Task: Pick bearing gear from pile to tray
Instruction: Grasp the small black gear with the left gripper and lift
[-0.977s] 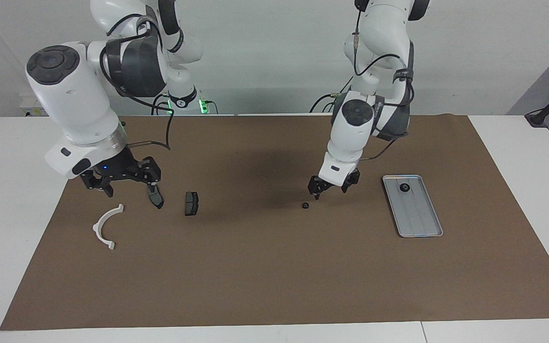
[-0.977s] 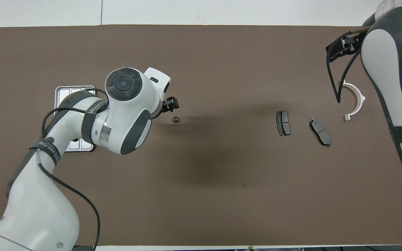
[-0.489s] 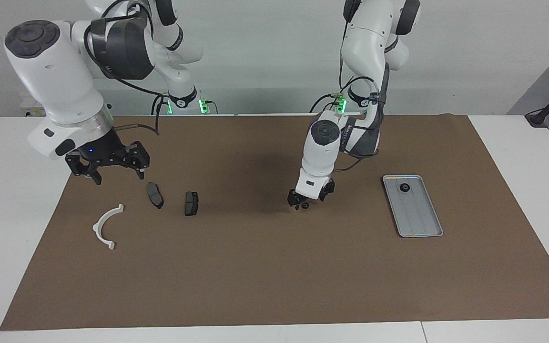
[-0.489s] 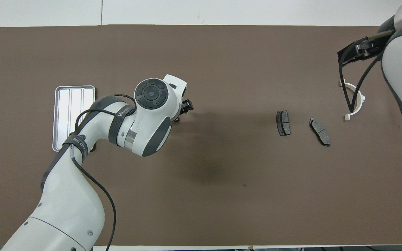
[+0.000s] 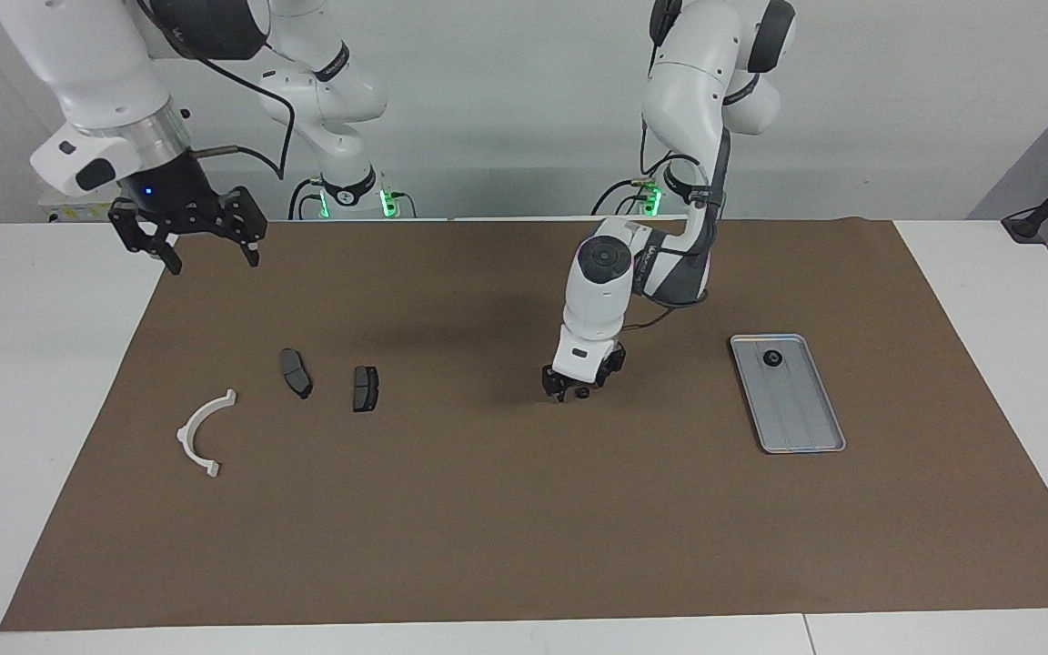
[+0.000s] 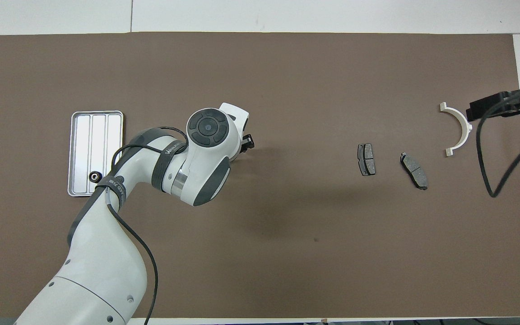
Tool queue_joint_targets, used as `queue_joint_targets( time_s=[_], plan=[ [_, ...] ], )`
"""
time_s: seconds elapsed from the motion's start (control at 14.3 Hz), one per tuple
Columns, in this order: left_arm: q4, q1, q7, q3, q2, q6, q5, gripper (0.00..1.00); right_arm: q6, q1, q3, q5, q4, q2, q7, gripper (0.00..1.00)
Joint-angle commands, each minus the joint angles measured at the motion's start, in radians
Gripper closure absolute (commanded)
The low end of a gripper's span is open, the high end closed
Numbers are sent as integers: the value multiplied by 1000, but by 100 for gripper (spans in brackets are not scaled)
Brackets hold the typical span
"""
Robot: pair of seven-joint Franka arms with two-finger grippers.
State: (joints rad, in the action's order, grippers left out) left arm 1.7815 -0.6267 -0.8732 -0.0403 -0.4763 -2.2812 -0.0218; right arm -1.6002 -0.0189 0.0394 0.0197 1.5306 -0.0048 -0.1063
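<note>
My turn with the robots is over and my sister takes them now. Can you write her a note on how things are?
Left gripper: down on the brown mat at a tiny black round piece; a grip cannot be told.
Right gripper: open, empty, raised over the mat's edge at its own end, still drawing back.
Done: one black round piece lies in the flat silver-grey metal tray.
Left: carry the piece at the left gripper to the tray.
White half-ring bracket and two dark grey brake pads lie toward the right arm's end.
</note>
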Motion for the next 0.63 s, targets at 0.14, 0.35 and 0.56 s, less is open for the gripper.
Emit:
queue_joint_targets(
  time_s=[0.14, 0.35, 0.56],
  plan=[
    [-2, -18, -18, -18, -8, -6, 14, 38, 29, 52, -21, 16, 57, -73, -23, 0],
    [-1, -16, -18, -18, -8, -9, 14, 42, 55, 134, -123, 16, 49, -83, -18, 0],
    [-1, -15, -17, -19, -8, -14, 16, 46, 55, 132, -125, 17, 49, -83, -18, 0]
  ],
)
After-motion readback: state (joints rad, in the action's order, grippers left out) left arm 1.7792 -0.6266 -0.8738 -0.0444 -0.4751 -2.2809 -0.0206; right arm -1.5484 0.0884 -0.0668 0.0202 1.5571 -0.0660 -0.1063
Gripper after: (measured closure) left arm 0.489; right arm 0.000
